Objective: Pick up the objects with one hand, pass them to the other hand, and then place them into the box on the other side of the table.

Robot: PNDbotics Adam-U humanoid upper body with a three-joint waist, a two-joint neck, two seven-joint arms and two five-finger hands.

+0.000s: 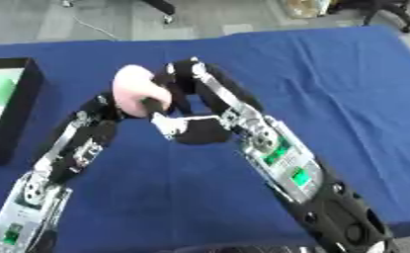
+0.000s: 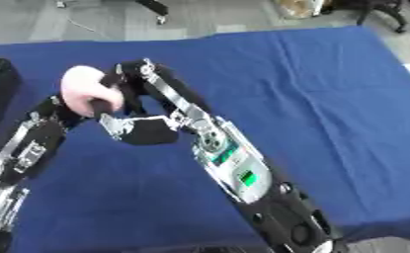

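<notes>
Pink rounded object (image 1: 137, 91) held above blue desk (image 1: 346, 89), between both robot hands at centre. Left robot hand (image 1: 113, 106) just below-left of it, fingers curled round it. Right robot hand (image 1: 184, 81) touching its right side, fingers partly curled; grip unclear. Box (image 1: 22, 99) at far left edge, nearer left arm.

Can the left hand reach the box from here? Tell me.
Probably yes: the left hand, fingers curled on the pink object, has bare blue cloth between it and the box at the table's left edge.
</notes>
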